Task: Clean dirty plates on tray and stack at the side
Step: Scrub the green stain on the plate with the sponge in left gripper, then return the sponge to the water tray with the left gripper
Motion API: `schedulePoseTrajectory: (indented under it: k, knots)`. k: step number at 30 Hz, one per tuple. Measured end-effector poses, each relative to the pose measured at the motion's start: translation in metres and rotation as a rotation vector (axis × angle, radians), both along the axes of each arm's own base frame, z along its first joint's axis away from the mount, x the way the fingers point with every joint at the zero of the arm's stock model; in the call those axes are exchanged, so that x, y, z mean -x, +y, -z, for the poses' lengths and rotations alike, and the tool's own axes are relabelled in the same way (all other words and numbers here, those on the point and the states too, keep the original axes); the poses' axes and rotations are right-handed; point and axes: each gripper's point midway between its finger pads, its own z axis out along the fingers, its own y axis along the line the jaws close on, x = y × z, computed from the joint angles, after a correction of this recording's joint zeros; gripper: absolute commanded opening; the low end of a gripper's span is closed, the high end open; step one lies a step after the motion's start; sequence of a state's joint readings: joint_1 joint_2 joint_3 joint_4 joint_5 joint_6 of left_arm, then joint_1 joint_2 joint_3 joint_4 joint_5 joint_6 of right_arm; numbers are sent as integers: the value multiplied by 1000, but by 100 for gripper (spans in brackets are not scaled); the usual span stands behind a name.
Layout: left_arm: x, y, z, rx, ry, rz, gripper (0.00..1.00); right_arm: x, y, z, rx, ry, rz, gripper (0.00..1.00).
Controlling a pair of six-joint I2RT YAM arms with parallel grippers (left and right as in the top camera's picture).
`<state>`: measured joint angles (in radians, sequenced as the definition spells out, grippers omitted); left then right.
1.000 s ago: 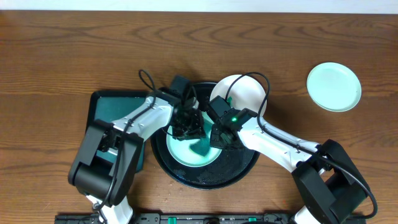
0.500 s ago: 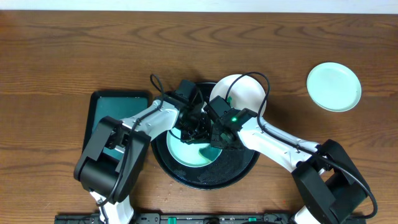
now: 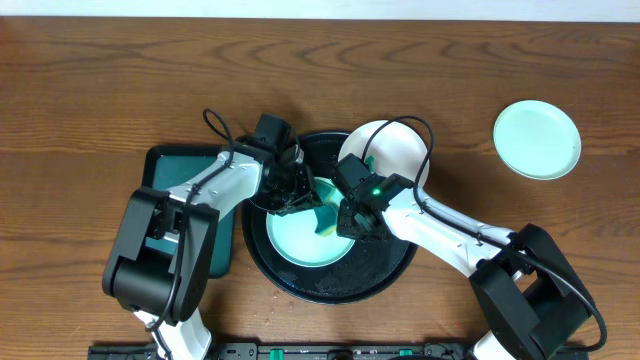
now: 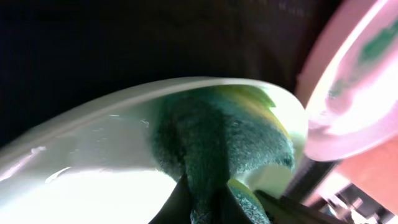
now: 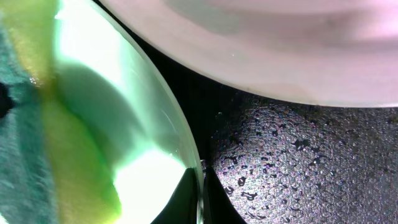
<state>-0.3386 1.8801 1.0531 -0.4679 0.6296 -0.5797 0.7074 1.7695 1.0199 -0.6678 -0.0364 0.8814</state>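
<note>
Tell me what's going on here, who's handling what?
A plate is being wiped. The left gripper is shut on a green and yellow sponge and presses it onto a mint-green plate lying in the black tray. The right gripper is shut on that plate's rim. A white plate with a green smear lies at the tray's far edge. Another mint-green plate sits on the table off to the right.
</note>
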Motion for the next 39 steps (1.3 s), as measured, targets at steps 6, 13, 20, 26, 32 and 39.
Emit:
schedulePoseTrajectory:
  k: [6, 13, 20, 26, 32, 39]
  knots:
    - [-1, 35, -2, -225, 11, -35, 7, 0, 0, 0, -1, 0, 0, 1]
    - [10, 77, -6, -442, 13, -30, 7, 0, 2, 0, -7, -1, -1, 2]
    - [25, 89, -14, -498, 22, 40, 7, 4, 10, -1, -33, 9, -19, 1]
    - [26, 99, -51, -517, -69, 30, 7, 6, 9, -1, -26, 18, -21, 1]
    - [26, 116, -97, -549, -206, -23, 7, 6, 8, -1, -25, 17, -20, 1]
    - [24, 178, -104, -697, -176, -165, 7, 6, 8, -1, -25, 16, -20, 2]
